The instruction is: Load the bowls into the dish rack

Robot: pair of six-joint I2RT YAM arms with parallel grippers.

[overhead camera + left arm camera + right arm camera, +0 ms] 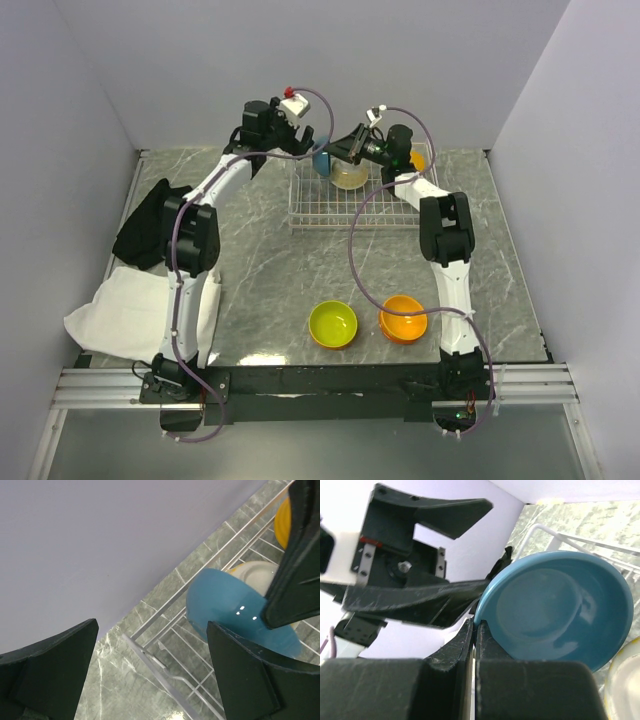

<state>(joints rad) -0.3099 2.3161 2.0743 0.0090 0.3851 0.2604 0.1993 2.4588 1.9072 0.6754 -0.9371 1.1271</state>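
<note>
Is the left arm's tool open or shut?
Open: the left tool has its dark fingers wide apart, gripping nothing; the teal-blue round bowl sits beyond them.

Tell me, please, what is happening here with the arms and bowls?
The right arm's fingers are closed on the rim of the teal bowl, tilted at the far-left corner of the dish rack. The left fingers are open beside it. A white bowl sits in the rack; a lime bowl and an orange bowl wait on the table.
</note>
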